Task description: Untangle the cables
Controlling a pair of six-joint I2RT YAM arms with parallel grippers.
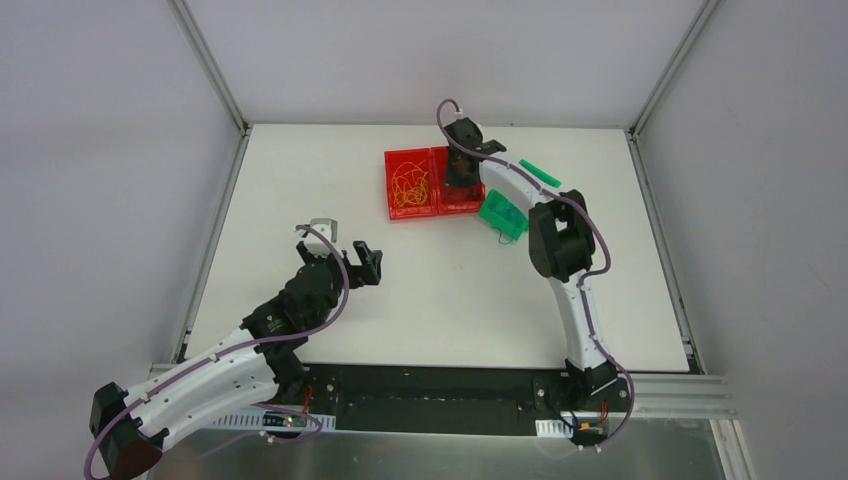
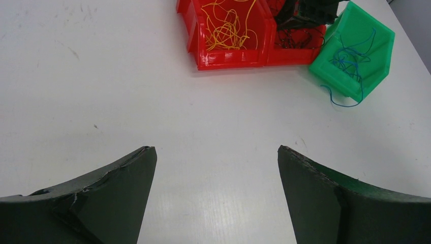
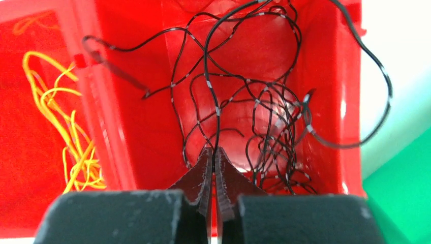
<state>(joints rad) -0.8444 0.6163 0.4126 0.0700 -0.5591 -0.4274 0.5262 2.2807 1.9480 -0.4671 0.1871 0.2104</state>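
The right arm stretches to the far side of the table. The right gripper is dipped into a red bin, its fingers pinching one strand of the black cables tangled there. Yellow cables fill the adjoining red bin, and blue cables spill over the rim of a green bin. The left gripper hovers high above the table with its fingers spread wide, well apart from the bins.

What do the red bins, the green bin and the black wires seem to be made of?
The red bins look like hard moulded plastic, glossy: light glints on their smooth walls. The green bin seems the same plastic, a little duller. The black wires are thin and flexible, probably plastic-coated, with pale bands; they hold loose curls. Their core does not show.
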